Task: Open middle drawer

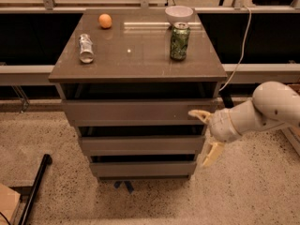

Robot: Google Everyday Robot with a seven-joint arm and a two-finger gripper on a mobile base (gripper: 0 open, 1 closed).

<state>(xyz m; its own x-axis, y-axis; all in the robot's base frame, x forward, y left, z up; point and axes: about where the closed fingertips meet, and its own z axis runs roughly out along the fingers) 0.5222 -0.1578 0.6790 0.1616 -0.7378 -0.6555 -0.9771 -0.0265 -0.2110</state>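
Observation:
A grey cabinet with three drawers stands in the middle of the view. The middle drawer (pixel 140 145) is pushed in, its front flush with the bottom drawer (pixel 140 168) below it. The top drawer (pixel 138 111) sits above. My gripper (pixel 205 137) is at the right edge of the cabinet, level with the middle drawer. It is open: one cream finger (pixel 199 114) lies against the top drawer's right end, the other finger (pixel 212 154) points down beside the middle drawer. It holds nothing.
On the cabinet top (pixel 136 55) stand a green can (pixel 179 41), a white bowl (pixel 179 14), an orange (pixel 105 20) and a lying silver can (pixel 86 48). A black pole (pixel 35 186) and a cardboard box (pixel 7 205) are on the floor at left. A white cable (pixel 241 46) hangs at right.

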